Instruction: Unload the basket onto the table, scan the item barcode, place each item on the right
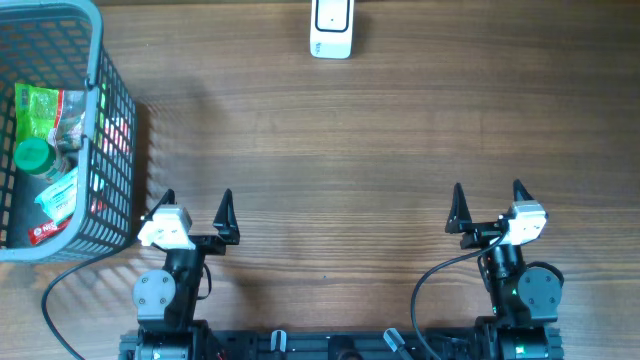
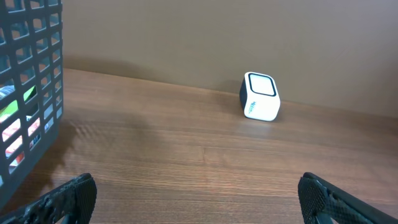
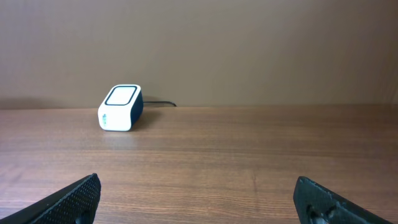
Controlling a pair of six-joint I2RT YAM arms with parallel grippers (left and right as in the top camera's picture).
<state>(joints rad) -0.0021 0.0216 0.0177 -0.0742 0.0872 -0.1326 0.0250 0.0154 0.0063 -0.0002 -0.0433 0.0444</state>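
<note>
One basket (image 1: 120, 160) cut off, scanner (image 1: 331, 35) top cropped, packets (image 1: 42, 108) blurred

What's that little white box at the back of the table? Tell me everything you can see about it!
It is a barcode scanner: a small, rounded white box that looks like smooth plastic, dark at the sides. Its top face has a white window ringed in black. It stands alone at the far edge of the wooden table. A thin dark cable comes out behind it. Nothing else touches it.
</note>
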